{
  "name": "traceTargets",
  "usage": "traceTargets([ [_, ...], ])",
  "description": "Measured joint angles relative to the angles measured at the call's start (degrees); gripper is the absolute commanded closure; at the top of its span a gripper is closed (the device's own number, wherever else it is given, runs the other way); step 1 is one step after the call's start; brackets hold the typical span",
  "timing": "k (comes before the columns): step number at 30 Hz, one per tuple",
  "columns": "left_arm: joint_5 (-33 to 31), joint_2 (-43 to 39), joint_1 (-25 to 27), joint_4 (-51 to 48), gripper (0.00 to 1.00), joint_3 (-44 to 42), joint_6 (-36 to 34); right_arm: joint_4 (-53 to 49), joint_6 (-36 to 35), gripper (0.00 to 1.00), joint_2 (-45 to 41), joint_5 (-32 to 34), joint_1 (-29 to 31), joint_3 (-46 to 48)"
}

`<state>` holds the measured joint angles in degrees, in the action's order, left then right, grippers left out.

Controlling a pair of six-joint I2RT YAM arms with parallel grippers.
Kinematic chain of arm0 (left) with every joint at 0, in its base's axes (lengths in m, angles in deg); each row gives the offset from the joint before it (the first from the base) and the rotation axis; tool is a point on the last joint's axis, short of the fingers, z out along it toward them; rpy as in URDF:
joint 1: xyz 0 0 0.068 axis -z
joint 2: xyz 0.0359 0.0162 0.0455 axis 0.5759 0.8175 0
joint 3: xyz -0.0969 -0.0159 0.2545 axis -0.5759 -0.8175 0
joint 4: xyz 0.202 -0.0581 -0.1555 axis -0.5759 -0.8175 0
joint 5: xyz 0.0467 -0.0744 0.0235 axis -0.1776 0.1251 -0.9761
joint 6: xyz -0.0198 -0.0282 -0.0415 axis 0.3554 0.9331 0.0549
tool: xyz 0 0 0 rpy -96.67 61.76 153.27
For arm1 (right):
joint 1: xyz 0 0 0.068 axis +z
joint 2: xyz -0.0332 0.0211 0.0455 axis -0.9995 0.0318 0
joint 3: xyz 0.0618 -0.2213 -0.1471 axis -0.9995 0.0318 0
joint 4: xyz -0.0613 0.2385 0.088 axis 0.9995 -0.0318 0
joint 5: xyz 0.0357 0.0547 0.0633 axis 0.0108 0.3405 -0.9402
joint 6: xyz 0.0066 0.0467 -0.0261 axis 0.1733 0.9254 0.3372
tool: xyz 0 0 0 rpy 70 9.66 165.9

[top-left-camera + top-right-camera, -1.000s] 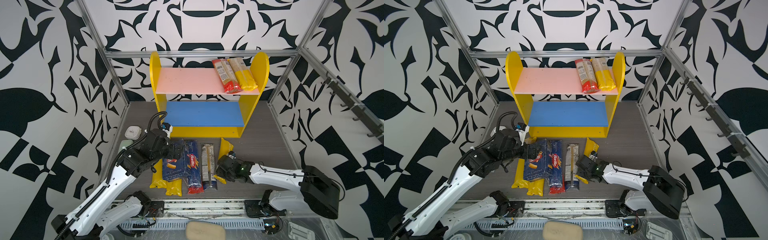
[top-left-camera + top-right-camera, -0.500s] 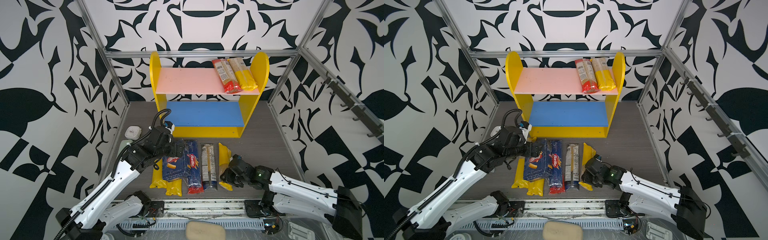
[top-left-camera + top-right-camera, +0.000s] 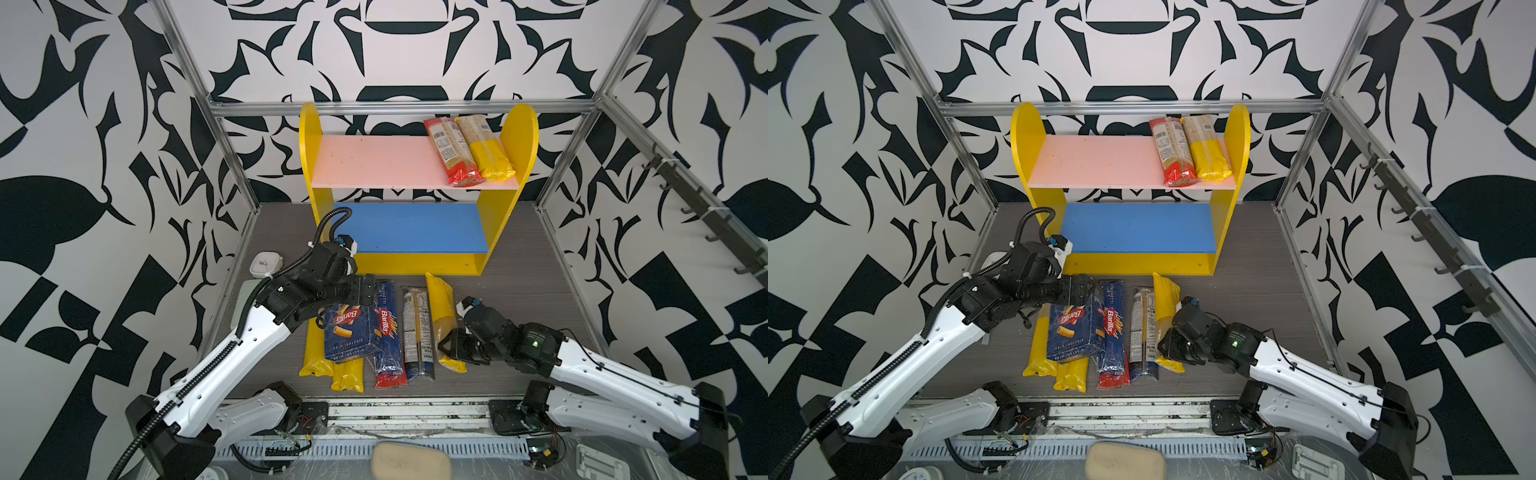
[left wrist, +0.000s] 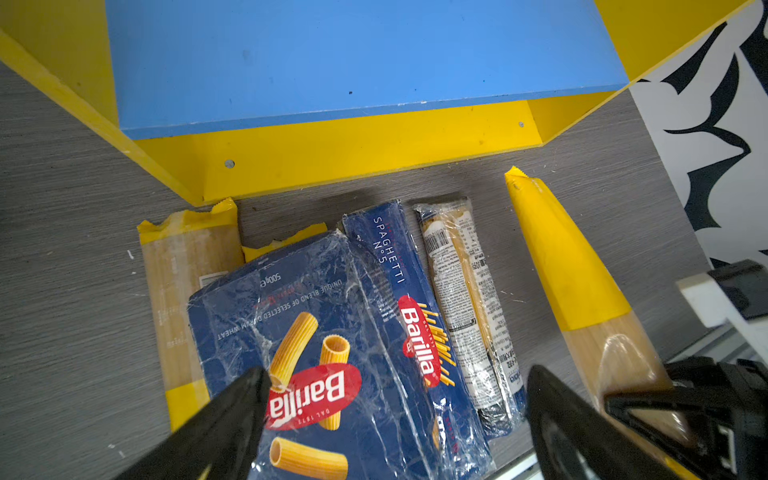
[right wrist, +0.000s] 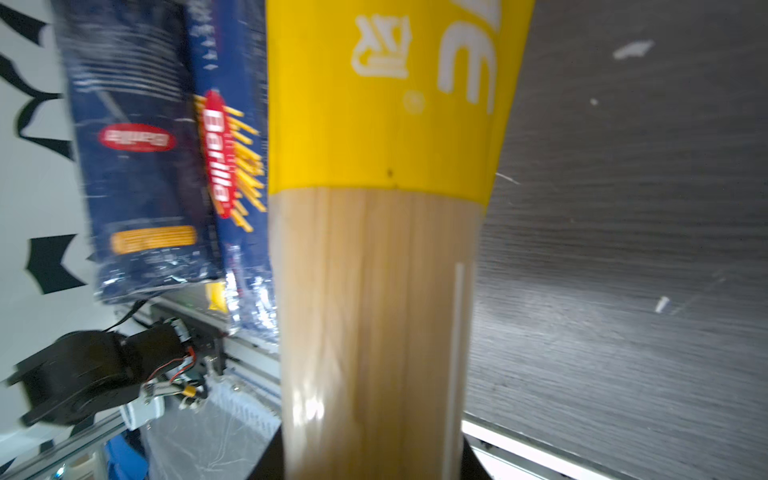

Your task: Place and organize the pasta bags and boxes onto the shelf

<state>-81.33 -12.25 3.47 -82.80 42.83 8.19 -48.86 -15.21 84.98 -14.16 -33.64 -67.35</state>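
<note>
The pasta boxes (image 3: 351,332), a wide rigatoni box (image 3: 345,345) and a thin spaghetti box (image 3: 390,332), lie near the tabletop's (image 3: 519,291) front edge. In both top views the wide one hides parts of two yellow bags (image 3: 347,374). The right gripper (image 3: 448,345) pinches a third bag (image 3: 442,303). Left wrist view: the left gripper (image 4: 397,374) is spread wide, its fingers (image 4: 232,415) partly out of frame. Right wrist view: blurry, and the third bag probably hides the fingers.

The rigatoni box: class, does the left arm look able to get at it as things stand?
Probably yes. The left gripper hovers well above the rigatoni box, fingers spread wide; the box lies on top of the yellow bags, nothing covering it.
</note>
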Motion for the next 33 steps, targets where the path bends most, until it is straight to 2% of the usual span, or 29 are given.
traceTargets([
  [18, -1.88, -0.20, 0.00, -1.01, 0.01, 1.14, 1.95, -6.10, -6.16, 1.00, -1.79, -2.95, 0.00, -10.25],
  [33, -2.60, -0.02, 0.00, -2.21, 0.01, 3.58, 2.75, -13.09, -11.93, 1.00, -1.97, -3.06, 0.00, -27.36],
])
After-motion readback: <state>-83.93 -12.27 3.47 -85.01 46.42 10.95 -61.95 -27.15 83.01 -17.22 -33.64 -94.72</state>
